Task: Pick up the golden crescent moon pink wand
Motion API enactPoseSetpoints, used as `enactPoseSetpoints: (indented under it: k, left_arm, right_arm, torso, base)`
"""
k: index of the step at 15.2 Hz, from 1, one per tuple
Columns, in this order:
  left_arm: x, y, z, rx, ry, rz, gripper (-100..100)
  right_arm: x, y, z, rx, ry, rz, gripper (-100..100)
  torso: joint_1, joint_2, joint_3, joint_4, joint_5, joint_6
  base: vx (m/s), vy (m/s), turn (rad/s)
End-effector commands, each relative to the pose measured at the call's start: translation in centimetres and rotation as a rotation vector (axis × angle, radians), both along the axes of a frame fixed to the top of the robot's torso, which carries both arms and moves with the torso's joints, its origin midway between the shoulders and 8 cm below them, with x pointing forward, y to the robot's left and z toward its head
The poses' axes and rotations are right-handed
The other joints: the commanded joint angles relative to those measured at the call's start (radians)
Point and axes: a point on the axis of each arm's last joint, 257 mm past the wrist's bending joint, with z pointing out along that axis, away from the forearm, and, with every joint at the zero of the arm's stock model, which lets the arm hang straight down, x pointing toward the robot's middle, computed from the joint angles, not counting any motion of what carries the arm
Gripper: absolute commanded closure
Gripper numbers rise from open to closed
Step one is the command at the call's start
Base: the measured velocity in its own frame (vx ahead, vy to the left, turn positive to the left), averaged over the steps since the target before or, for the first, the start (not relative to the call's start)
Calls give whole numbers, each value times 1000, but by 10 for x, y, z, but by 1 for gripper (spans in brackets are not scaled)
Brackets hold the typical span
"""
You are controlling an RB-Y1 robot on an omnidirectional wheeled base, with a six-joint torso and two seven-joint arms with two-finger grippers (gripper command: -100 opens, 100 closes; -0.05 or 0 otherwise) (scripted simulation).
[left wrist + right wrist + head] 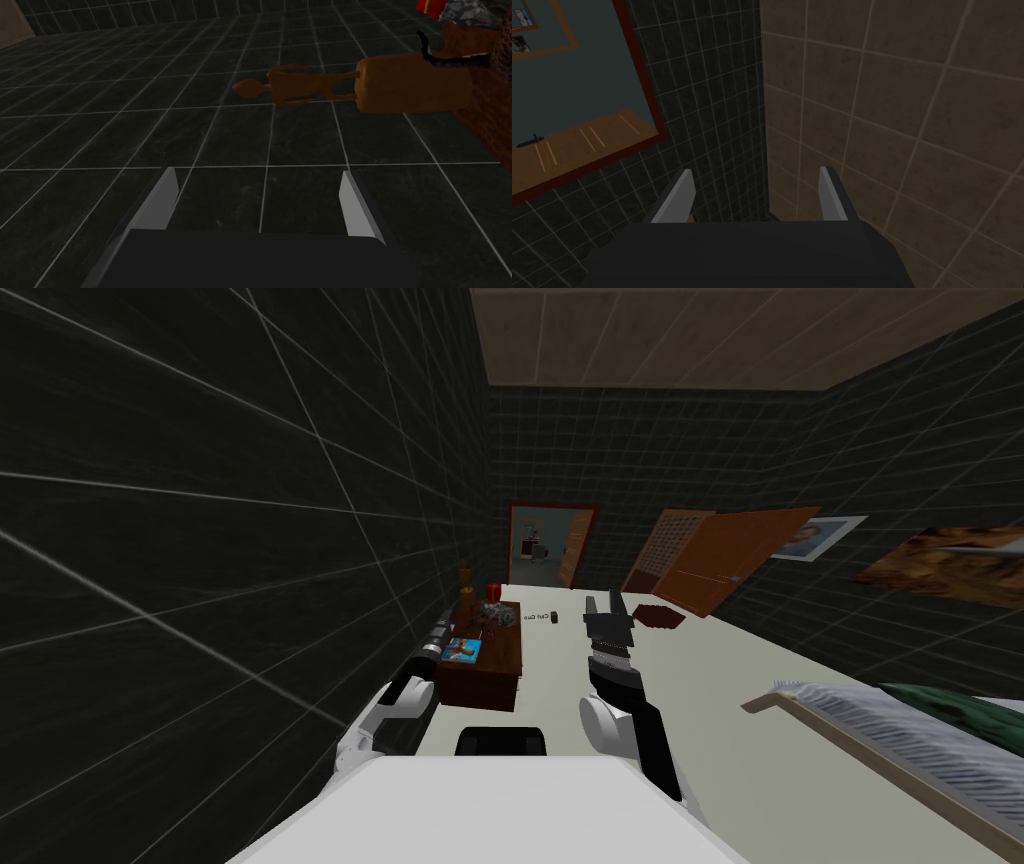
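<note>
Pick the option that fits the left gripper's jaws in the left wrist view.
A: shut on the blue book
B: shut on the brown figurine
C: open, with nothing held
C: the left gripper has its jaws standing wide apart with the dark tiled wall showing between them, and the brown figurine lies beyond, clear of them.

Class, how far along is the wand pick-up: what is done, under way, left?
Done: the robot stands beside the brown table. In hand: left end effector, open and empty, hovers near a brown figurine. Left: locating, grasping, lifting the wand; right end effector open.
</note>
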Motion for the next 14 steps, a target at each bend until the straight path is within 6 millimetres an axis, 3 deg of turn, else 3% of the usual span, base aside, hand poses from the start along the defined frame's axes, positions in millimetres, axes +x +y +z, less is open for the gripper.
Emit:
enactPoseSetpoints:
  k: [1,8,10,14]
  left_arm:
    - [8,1,-24,-3,71,-3,-100]
    - [24,11,-87,-10,256,-1,-100]
    - [21,13,-98,-11,283,3,-100]
    - [25,22,-138,-19,409,9,-100]
  right_arm:
    - [0,0,0,0,0,0,0]
    - [0,0,0,0,0,0,0]
    - [0,0,0,0,0,0,0]
    - [0,0,0,0,0,0,0]
  torso:
    - [0,0,0,0,0,0]
    - [-1,0,0,0,0,0]
    - [0,0,0,0,0,0]
    - [0,0,0,0,0,0]
  base:
    - [30,11,-13]
    - [27,8,-13]
    - [24,9,-11]
    - [25,9,-15]
